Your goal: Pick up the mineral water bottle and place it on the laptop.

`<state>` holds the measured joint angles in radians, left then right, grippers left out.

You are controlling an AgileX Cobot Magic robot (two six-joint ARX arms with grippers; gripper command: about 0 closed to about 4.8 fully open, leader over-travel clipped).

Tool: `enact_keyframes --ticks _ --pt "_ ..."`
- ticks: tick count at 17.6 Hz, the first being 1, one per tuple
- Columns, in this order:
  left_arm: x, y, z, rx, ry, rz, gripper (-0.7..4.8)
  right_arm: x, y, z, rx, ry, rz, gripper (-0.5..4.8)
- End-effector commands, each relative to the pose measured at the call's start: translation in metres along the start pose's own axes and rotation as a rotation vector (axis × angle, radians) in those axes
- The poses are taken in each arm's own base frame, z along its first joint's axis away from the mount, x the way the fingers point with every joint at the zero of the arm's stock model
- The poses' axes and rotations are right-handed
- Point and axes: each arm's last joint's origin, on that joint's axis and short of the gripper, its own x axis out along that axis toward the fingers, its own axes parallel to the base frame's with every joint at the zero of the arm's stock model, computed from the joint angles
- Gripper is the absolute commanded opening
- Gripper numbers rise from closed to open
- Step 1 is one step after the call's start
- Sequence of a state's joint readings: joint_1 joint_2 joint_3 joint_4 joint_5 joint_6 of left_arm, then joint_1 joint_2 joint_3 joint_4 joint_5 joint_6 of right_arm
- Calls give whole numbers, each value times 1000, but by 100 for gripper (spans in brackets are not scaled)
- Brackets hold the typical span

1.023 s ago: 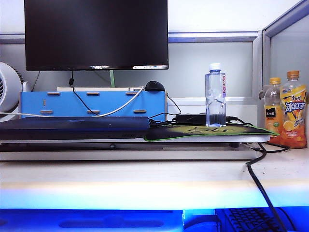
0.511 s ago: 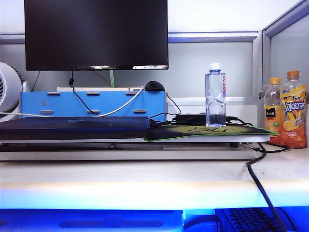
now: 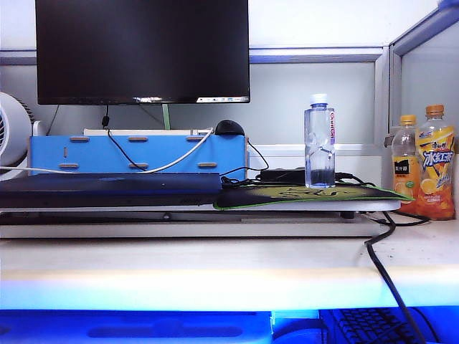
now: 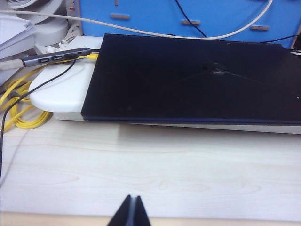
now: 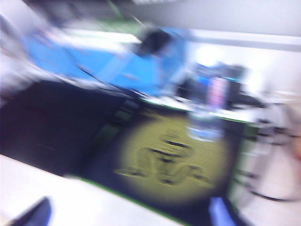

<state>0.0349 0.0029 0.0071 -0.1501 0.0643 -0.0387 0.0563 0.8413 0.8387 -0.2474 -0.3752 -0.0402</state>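
On your pale wooden desk [image 3: 215, 265], the clear white-capped mineral water bottle [image 3: 320, 141] stands upright on the green-edged mouse mat [image 3: 308, 195], right of the flat dark laptop [image 4: 193, 77]. Left gripper [image 4: 130, 213] is closed; right gripper [image 5: 127, 214] is spread wide, empty.

Top right corner shows a new blue sliver.

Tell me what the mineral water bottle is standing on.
The mineral water bottle stands upright on the green-edged mouse mat, beside the laptop. The exterior view's low angle foreshortens the mat's surface around its base.
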Motion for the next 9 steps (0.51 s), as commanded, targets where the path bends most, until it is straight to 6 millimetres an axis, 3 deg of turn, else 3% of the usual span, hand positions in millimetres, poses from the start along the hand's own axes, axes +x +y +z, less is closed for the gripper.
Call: enact_keyframes --ticks 1,3,6,8,9 --pt "0 0 0 1 0 -3 -2 23 1 1 -46 -6 -15 479" --pt "0 0 0 1 0 -3 -2 52 12 -5 -59 22 10 479" --pt "0 0 0 1 0 -3 -2 103 33 -11 -102 -65 -142 479" --pt "0 0 0 1 0 -3 -2 125 31 -16 -101 -88 -199 479" --pt "0 0 0 1 0 -3 -2 145 28 -19 -102 -52 -242 479"
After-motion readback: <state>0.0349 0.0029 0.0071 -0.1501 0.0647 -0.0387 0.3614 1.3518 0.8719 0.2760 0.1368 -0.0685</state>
